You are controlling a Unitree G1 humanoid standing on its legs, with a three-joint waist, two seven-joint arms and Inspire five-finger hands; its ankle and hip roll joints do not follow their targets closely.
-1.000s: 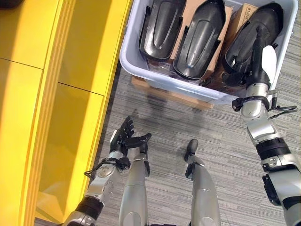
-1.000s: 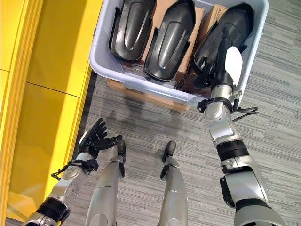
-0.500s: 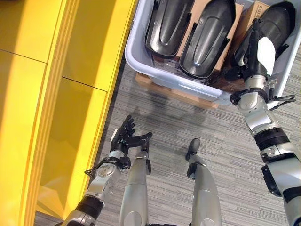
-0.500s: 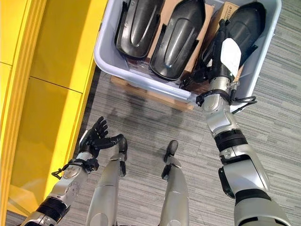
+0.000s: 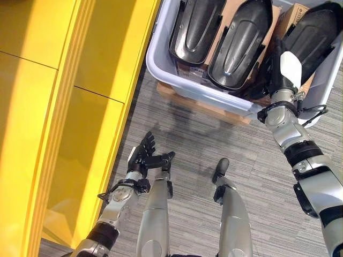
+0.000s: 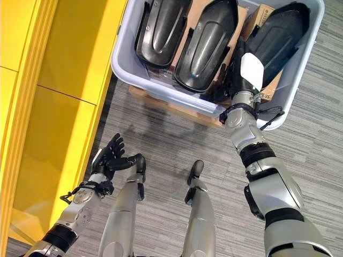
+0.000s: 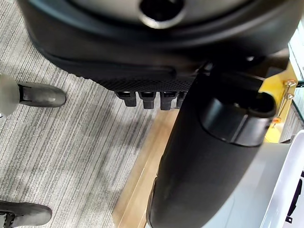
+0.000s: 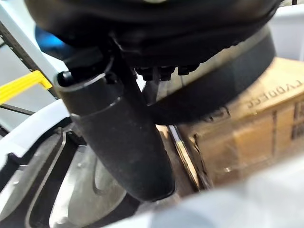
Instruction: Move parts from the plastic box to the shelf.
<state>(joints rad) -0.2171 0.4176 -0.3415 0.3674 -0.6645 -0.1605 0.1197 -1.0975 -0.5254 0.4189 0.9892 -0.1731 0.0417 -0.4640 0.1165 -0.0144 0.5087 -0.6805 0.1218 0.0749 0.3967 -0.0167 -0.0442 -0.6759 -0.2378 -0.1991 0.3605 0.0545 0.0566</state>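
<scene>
A pale plastic box stands on the floor with three black moulded parts upright in it: a left part, a middle part and a right part. My right hand, its back under a white cover, reaches over the box's front wall into the gap between the middle and right parts. In the right wrist view its thumb stands straight and its fingers lie along the right part's curved rim. My left hand hangs open and empty beside the yellow shelf.
Cardboard boxes sit under the parts inside the plastic box, which rests on a wooden pallet. Grey carpet runs between the box and the yellow shelf on the left.
The camera has shifted. My right hand has come down from the right part's face into the gap left of it. My left hand has not moved.
</scene>
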